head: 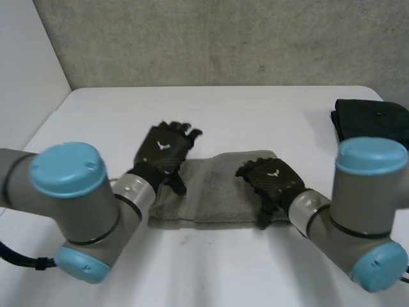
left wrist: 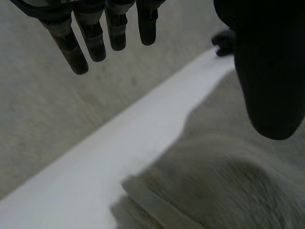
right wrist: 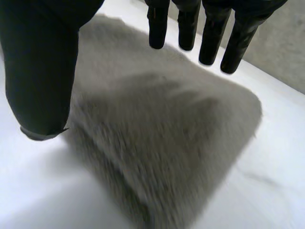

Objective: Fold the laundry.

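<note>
No legible writing anywhere; the only marking is a small white winged emblem on the back of each black hand. White table (head: 223, 109), smooth, with rounded far corners; a rough grey wall (head: 223, 38) runs behind it and a plain white wall (head: 25, 64) stands at the left. The grey folded terry towel (head: 214, 192) lies flat near the table's front middle, long side running across. Left hand (head: 163, 152) is over the towel's far left corner, right hand (head: 273, 179) over its right end. A dark folded cloth (head: 370, 121) sits well apart at the far right edge. The left wrist view adds a flat woven hem band (left wrist: 157, 205) along the towel's edge, with the left hand's fingers (left wrist: 95, 43) straight and apart, gripping nothing. The right wrist view shows the towel's fuzzy nap and a stacked folded edge; the right hand's fingers (right wrist: 212, 43) are straight and spread above it, holding nothing.
</note>
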### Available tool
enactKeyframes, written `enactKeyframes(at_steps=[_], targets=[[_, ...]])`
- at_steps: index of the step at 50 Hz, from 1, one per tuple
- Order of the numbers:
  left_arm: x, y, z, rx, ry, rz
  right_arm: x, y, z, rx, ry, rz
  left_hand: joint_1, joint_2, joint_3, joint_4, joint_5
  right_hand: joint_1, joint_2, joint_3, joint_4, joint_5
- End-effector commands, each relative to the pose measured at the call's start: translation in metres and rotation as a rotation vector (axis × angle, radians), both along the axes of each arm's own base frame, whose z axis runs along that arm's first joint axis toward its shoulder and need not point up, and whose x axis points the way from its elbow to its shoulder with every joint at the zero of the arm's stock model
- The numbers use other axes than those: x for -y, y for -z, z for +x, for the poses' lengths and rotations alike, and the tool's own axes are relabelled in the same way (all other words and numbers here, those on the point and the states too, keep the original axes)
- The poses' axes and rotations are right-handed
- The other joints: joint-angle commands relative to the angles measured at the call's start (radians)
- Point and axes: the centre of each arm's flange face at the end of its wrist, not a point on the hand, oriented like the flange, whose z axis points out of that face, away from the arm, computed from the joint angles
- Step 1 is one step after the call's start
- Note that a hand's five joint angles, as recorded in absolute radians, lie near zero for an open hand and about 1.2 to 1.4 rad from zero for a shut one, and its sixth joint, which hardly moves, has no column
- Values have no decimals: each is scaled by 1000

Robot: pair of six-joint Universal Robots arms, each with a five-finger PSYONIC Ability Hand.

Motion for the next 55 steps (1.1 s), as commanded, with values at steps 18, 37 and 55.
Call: enactKeyframes(at_steps=[18,37,55], targets=[[-30,9,7,164,-106,89,11,19,-45,-179,68,-179,-2,-17,-26,-15,-32,1191,1174,1180,1158,1155],[-23,-66,32,25,-198,-70,-42,-43,59,-379,-367,-758,-11,-26,-34,-24,-41,1191,1174,1180,1158,1155],[18,-75,60,-79,-327,-92,-95,-25,117,-15,-516,-468,-14,-30,-38,-28,-45,-31,-48,-42,-64,-66]])
